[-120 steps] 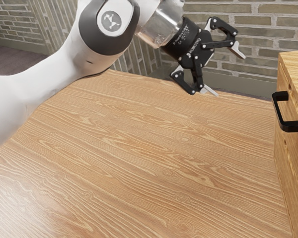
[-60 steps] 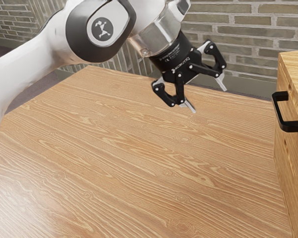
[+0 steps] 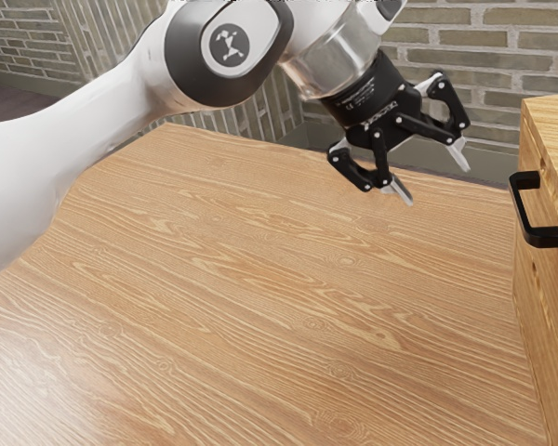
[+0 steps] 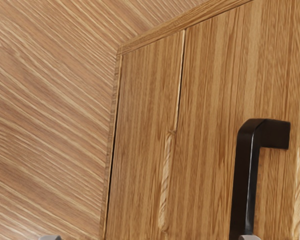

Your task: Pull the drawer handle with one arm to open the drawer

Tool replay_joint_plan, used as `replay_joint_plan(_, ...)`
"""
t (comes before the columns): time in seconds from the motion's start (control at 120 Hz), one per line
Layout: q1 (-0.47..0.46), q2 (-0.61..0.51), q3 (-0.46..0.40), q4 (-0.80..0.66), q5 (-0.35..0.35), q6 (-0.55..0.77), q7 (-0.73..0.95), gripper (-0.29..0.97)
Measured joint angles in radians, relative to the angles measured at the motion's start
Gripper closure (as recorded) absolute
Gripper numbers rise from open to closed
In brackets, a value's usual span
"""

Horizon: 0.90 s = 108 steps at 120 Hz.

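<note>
Bright, even light on my feeds; pale sheen across the table [image 3: 93, 390], highlight on the arm [image 3: 339, 51] at its metal collar.

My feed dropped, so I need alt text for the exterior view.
The open claw hangs above the wooden table, empty, short of the black drawer handle at the exterior view's right. The handle is mounted on a wooden cabinet; a brick wall stands behind.

drawer cabinet [image 3: 549, 325] cut off at edge, handle [image 4: 247, 180] end cropped
</note>
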Motion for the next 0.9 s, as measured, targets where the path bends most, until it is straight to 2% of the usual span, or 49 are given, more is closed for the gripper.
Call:
replay_joint_plan(0.242,0.055,0.044,-0.107,0.013,0.042,0.013,0.031,0.27)
replay_joint_plan(0.9,0.014,0.102,-0.151,0.004,0.057,0.116,0.081,0.31)
